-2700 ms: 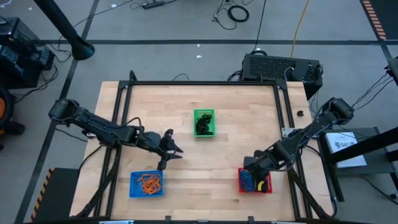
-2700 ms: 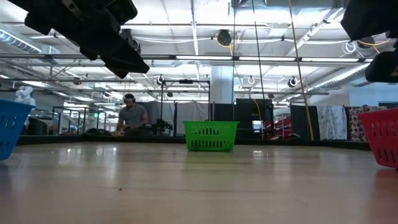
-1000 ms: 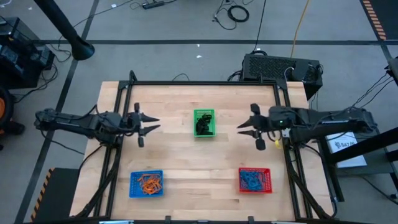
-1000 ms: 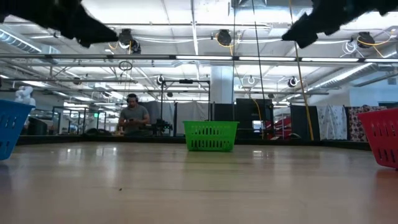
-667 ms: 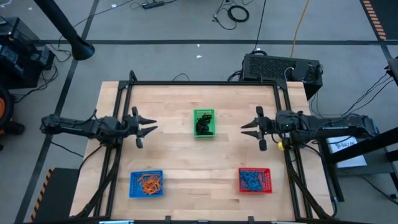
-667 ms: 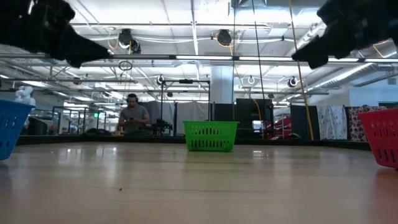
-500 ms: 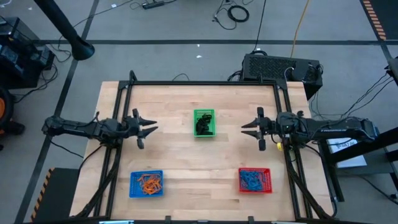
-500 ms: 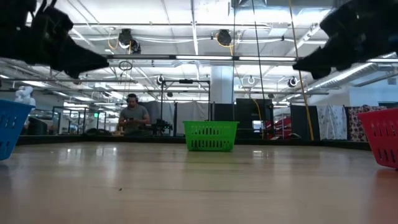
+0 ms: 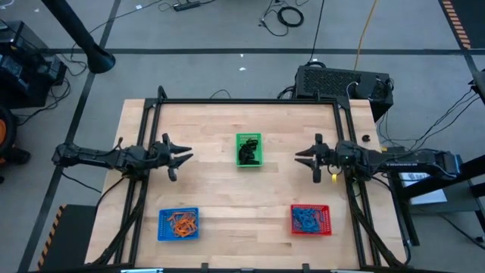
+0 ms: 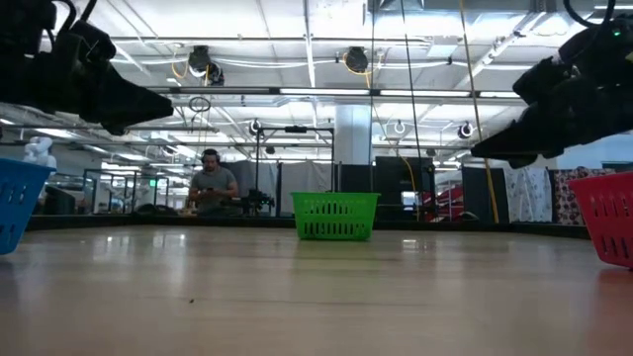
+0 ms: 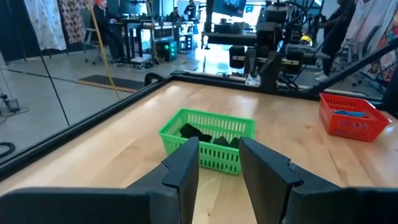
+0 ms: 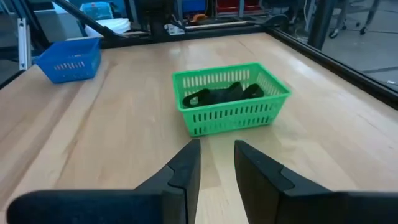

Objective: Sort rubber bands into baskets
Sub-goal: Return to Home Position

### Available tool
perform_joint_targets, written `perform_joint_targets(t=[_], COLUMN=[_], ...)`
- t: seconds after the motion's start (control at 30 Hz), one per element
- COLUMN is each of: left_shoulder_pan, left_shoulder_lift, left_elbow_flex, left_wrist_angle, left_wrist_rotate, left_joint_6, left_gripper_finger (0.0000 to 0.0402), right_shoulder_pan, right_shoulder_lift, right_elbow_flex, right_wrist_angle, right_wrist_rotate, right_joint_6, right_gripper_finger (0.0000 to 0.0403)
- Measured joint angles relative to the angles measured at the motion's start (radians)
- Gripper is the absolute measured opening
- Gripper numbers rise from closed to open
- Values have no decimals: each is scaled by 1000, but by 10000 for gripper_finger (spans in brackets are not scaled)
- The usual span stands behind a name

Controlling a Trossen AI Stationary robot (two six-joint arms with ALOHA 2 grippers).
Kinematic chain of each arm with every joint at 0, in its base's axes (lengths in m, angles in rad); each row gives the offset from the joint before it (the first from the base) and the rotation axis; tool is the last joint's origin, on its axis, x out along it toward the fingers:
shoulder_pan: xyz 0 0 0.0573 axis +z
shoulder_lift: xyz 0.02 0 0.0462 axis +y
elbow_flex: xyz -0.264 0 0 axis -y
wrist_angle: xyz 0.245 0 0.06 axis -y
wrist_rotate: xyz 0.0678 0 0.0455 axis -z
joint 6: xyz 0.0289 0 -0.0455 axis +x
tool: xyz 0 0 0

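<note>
Three baskets rest on their bases on the wooden table. The green basket (image 9: pixel 248 149) at the middle holds black rubber bands (image 12: pixel 224 95). The blue basket (image 9: pixel 179 224) at the near left holds orange rubber bands (image 9: pixel 182 222). The red basket (image 9: pixel 311 219) at the near right holds blue rubber bands (image 9: pixel 306 218). My left gripper (image 9: pixel 180 155) hovers left of the green basket and points at it, open, with nothing between its fingers (image 11: pixel 186 165). My right gripper (image 9: pixel 301 155) hovers right of the green basket, facing it, also open and holding nothing (image 12: pixel 217 148).
A black metal frame (image 9: pixel 246 101) runs along the table's edges. A black box (image 9: pixel 341 82) stands behind the far right corner. Bare wood lies between the baskets. In the low view a person (image 10: pixel 211 186) sits far off in the room.
Both grippers have risen a little farther from the table, each staying on its own side of the green basket. My right arm has moved away from above the red basket, toward the table's far side. Both wrists have rolled somewhat. The baskets have not moved.
</note>
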Motion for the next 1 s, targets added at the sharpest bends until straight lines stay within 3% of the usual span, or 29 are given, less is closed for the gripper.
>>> perform_joint_targets(t=[0.5,0.77,1.0], left_shoulder_pan=[0,0,0], left_shoulder_lift=[0,0,0], left_elbow_flex=[-1,-1,-1], left_wrist_angle=[-25,-25,-26], left_wrist_rotate=[-7,-6,-5], left_joint_6=[11,13,15], left_gripper_finger=[122,122,122], right_shoulder_pan=[-39,-39,-39], right_shoulder_lift=[-282,-276,-276], right_elbow_flex=[1,1,1], right_wrist_angle=[-202,-203,-203], right_wrist_rotate=[-1,0,-2], right_joint_6=[-24,131,143], right_gripper_finger=[90,90,90])
